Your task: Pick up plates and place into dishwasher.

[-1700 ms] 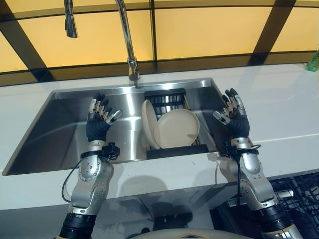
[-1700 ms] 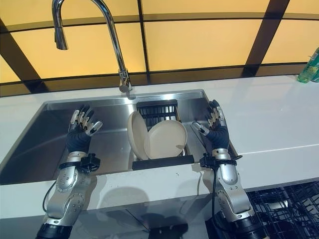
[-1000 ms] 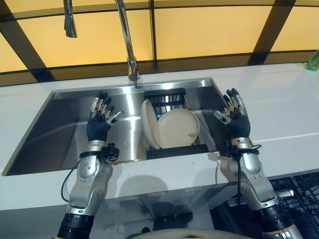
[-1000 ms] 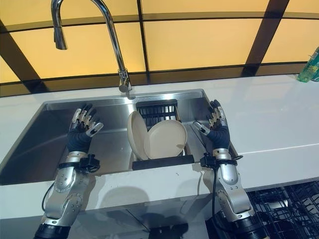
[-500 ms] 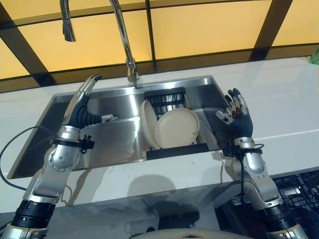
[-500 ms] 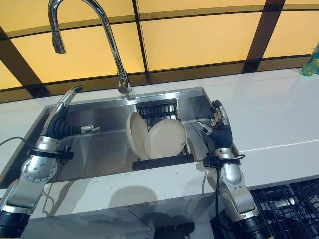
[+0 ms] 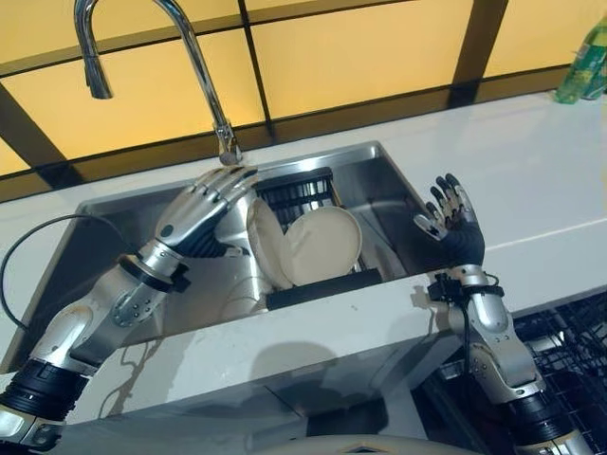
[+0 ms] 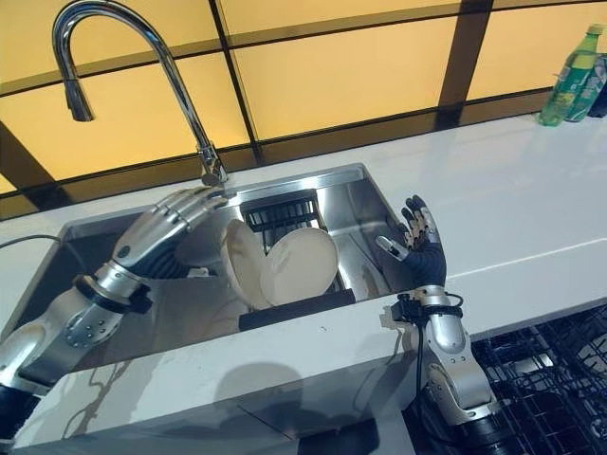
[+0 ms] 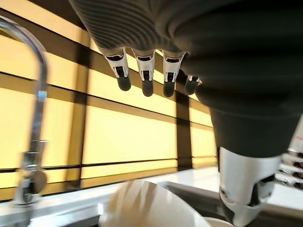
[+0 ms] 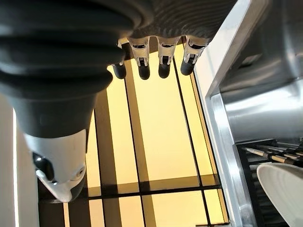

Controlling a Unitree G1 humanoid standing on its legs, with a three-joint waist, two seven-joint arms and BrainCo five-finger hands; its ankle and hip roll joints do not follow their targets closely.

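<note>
In the left eye view I am reaching my left hand [image 7: 211, 197] over the sink [image 7: 114, 213], fingers relaxed and holding nothing, just above the upright plate [image 7: 264, 245] leaning in the black rack [image 7: 322, 286]. A second plate [image 7: 322, 245] is resting against it. I judge this the approach step; next I need to lower the fingers over the rim and close thumb and fingers on it.

In the right eye view my right hand [image 8: 420, 246] is hovering spread and empty by the sink's right wall, above the worktop [image 8: 531, 209]. The dishwasher rack [image 8: 550, 365] is sitting below right. A green bottle [image 8: 567, 87] is standing far back; its label is too small to read.

In the left wrist view my fingers [image 9: 144, 75] are hanging loose above the plates.

In the right wrist view my fingers [image 10: 163, 59] are relaxed, gripping nothing.
</note>
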